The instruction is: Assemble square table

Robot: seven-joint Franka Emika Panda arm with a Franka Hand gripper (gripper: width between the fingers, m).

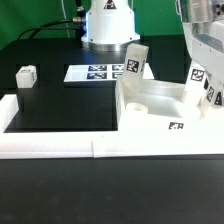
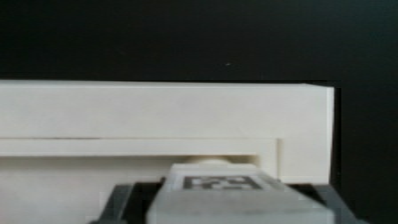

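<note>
The white square tabletop (image 1: 150,108) lies at the exterior view's right against the front wall, a tag on its near edge. One white leg (image 1: 135,60) leans to the right at its far left corner. My gripper (image 1: 203,55) comes down at the far right and is shut on a tagged white leg (image 1: 200,76) over the tabletop's right side; another tagged piece (image 1: 212,96) shows just beside it. In the wrist view the held leg (image 2: 222,188) sits between my dark fingers (image 2: 135,196), with the tabletop's (image 2: 160,120) edge beyond it. A loose leg (image 1: 25,75) lies at the far left.
The marker board (image 1: 95,72) lies flat in front of the robot base (image 1: 108,25). A long low white border wall (image 1: 60,143) runs along the front and up the exterior view's left side. The table surface is black.
</note>
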